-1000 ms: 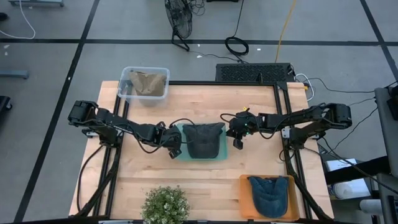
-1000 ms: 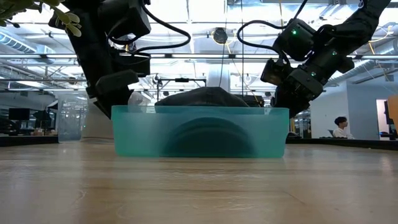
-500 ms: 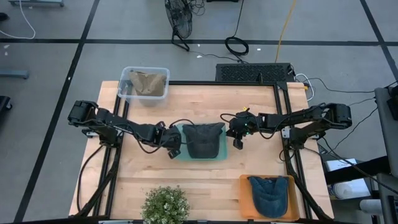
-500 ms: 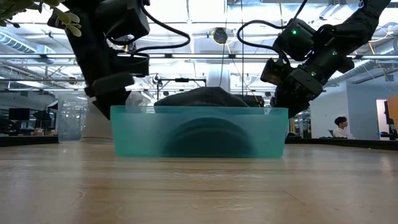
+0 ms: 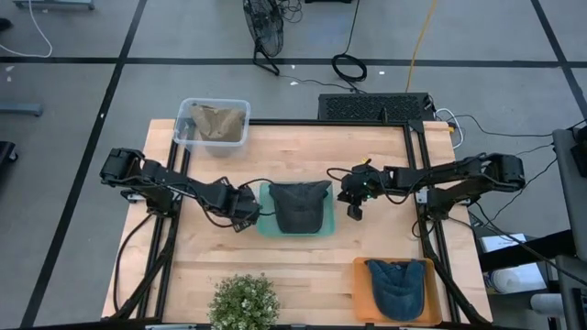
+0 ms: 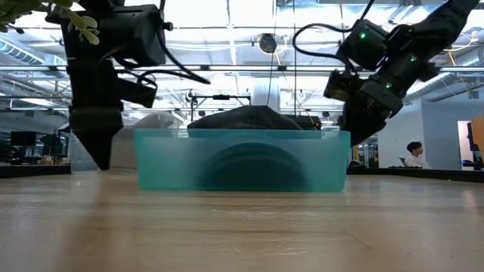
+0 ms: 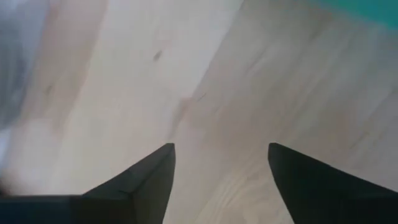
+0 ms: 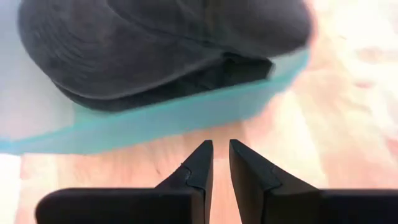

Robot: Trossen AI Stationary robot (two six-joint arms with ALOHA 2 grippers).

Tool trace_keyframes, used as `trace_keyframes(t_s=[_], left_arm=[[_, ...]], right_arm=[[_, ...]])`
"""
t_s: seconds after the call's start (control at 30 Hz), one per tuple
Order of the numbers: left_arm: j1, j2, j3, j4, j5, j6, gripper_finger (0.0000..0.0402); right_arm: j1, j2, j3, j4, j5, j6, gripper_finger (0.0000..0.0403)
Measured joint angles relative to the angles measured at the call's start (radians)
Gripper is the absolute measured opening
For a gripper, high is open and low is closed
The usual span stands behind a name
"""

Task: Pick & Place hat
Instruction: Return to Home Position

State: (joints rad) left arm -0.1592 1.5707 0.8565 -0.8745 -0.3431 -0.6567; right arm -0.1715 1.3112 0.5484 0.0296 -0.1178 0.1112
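A dark hat (image 5: 298, 203) lies in a teal tray (image 5: 295, 232) at the table's middle, and its crown (image 6: 246, 117) rises above the tray's rim. My left gripper (image 5: 246, 218) stands just left of the tray, pointing steeply down. It is open over bare wood (image 7: 221, 146) with nothing between its fingers. My right gripper (image 5: 355, 213) hangs just right of the tray, slanting down toward it. Its fingers (image 8: 221, 142) are shut to a narrow slit and hold nothing. The right wrist view shows the hat (image 8: 155, 43) and the tray wall (image 8: 186, 118) ahead of them.
A clear bin (image 5: 213, 124) with a tan hat stands at the far left. An orange tray (image 5: 396, 286) with a blue hat sits at the near right. A potted plant (image 5: 244, 301) is at the near edge. Bare wood lies on both sides of the teal tray.
My left gripper has drawn away from the teal tray's left wall toward the table's left edge and has tipped more steeply downward. The tray and the hat have stayed in place.
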Motion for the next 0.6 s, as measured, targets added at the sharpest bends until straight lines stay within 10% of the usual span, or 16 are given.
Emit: trace_keyframes(t_s=[0.33,0.6], left_arm=[[-0.032,-0.014,0.183,-0.382,-0.155,-0.101,0.0238],[-0.157,-0.226,0.176,-0.306,-0.445,-0.094,0.0163]], right_arm=[[0.0,-0.259,0.0,-0.249,0.148,0.008,0.0045],[0.002,-0.53,-0.008,-0.281,0.148,0.064,0.0045]])
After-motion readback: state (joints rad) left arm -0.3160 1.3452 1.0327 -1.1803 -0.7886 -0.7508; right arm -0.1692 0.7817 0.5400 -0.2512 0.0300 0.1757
